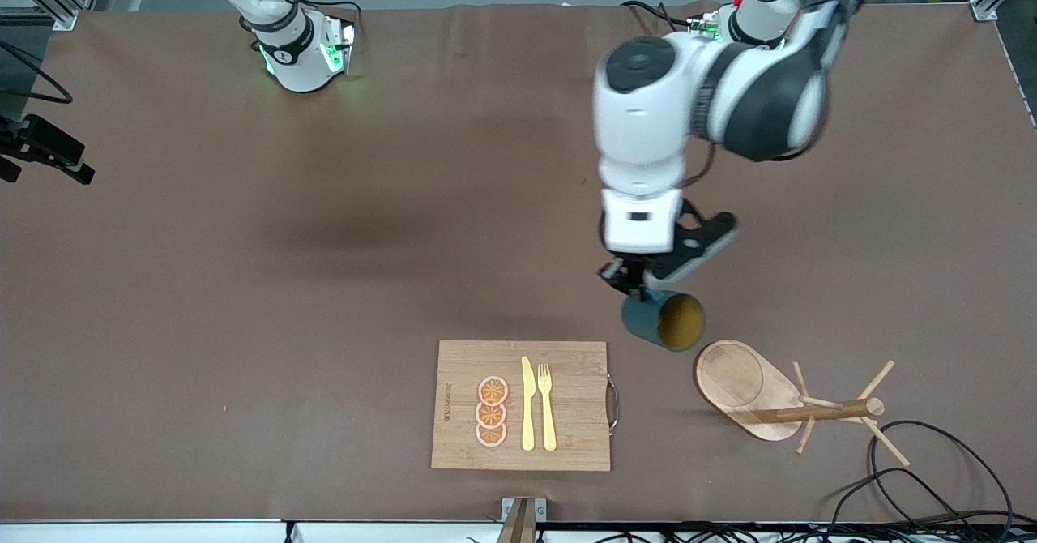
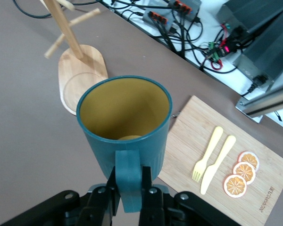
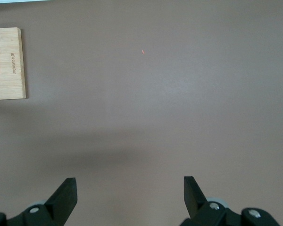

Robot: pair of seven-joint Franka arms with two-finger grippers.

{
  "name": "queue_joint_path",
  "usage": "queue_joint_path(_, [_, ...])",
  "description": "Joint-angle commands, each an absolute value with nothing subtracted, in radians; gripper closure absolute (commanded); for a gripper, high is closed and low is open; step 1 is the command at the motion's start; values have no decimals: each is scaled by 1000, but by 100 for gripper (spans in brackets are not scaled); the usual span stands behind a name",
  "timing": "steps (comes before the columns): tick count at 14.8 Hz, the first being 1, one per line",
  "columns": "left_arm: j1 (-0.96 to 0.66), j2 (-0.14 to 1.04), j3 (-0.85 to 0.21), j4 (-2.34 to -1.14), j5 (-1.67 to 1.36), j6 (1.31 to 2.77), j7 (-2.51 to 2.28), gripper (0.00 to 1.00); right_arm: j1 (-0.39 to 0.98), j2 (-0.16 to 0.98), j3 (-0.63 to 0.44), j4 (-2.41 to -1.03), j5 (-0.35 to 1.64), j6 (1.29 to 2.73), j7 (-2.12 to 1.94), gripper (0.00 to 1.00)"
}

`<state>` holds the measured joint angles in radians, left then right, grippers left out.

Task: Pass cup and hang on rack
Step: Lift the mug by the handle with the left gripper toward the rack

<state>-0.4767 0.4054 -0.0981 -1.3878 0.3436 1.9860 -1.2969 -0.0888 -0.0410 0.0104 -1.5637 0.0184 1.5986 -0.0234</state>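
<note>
The table (image 1: 243, 284) lay brown and wide, and the left arm (image 1: 713, 105) reached out over it from its base at the top edge, toward the front edge. The right arm waited, its base (image 1: 301, 53) at the top edge; the right gripper (image 3: 130, 194) hung with its fingers spread wide and nothing between them, over bare table.

Next, the cutting board (image 1: 462, 365) sat near the middle of the front edge, with a knife (image 1: 527, 405), a fork (image 1: 548, 407) and three orange slices (image 1: 492, 412) on it. The rack (image 1: 733, 377) stood beside it, toward the left arm's end of that edge, its post (image 1: 826, 410) and pegs up.

The left gripper (image 1: 636, 282) had its fingers pinched tight on the handle (image 2: 129, 176) of the cup (image 1: 663, 320), which hung tilted in the air over the table just beside the rack's base, mouth toward the front camera.

Hanging looked like the step in hand. To do it well, I judged the handle's opening had to line up with one peg (image 1: 876, 379), approach along the peg's slope, and the fingers had to stay clear of that opening. A push on the post could tip the rack.
</note>
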Motion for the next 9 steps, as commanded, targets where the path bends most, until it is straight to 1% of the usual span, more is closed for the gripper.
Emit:
queue_joint_path(1, [-398,384,-110,-1411,230,1988,-1226,100,-98,-51,21,-1572,9,1597,-31,0])
queue_joint_path(3, [-341,377,-112,-1411,134,1988,-1226,100,-98,-51,21,-1572,8,1597,-31,0])
queue_joint_path(9, [-249,365,-110,-1410,-95,1988,-1239,100,-98,-51,21,-1572,8,1597,-31,0])
